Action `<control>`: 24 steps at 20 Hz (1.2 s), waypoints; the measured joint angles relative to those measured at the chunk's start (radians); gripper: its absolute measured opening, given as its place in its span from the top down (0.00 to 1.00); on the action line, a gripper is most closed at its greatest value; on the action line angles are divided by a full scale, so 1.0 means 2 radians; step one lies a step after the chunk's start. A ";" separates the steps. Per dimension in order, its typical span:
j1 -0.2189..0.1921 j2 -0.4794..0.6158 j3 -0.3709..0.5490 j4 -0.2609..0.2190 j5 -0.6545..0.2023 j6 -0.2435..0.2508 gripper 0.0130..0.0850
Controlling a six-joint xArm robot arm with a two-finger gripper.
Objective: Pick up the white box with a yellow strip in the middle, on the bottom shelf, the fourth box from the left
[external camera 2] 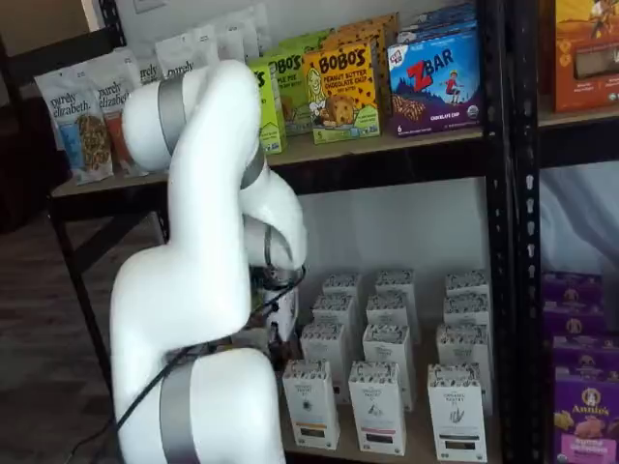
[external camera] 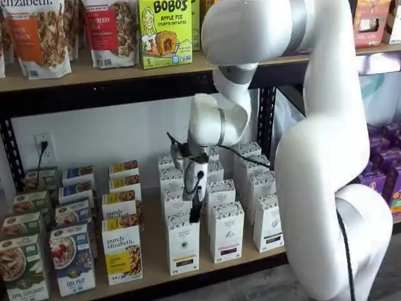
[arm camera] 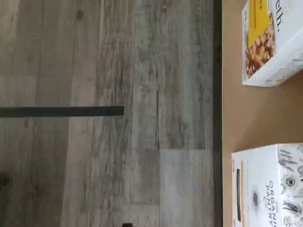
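The white box with a yellow strip (external camera: pixel 122 254), marked "Organic Pantry", stands at the front of the bottom shelf (external camera: pixel 150 276), with like boxes in a row behind it. In the wrist view its white face (arm camera: pixel 270 40) shows on the brown shelf board. My gripper (external camera: pixel 197 210) hangs in front of the shelf, higher than that box, before the white Organic Pantry boxes. Its black fingers show as one dark strip with no plain gap. Nothing is in them. In a shelf view my arm (external camera 2: pixel 208 290) hides the boxes to its left.
White Organic Pantry boxes (external camera: pixel 182 241) stand in rows right of the target; a "purely elizabeth" box shows in the wrist view (arm camera: pixel 270 187). A blue box (external camera: pixel 72 258) and a green box (external camera: pixel 22 266) stand to its left. The upper shelf (external camera: pixel 94 75) holds bags and Bobo's boxes. Grey wood floor (arm camera: pixel 118 118) lies below.
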 joint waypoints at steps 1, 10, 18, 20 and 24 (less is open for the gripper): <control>-0.001 0.002 -0.004 -0.003 0.008 0.002 0.00; 0.001 0.032 -0.014 0.012 -0.016 -0.012 0.00; 0.012 0.069 -0.033 0.066 -0.061 -0.055 0.00; 0.011 0.078 -0.042 0.068 -0.063 -0.057 0.00; 0.010 0.101 -0.064 0.076 -0.072 -0.066 0.00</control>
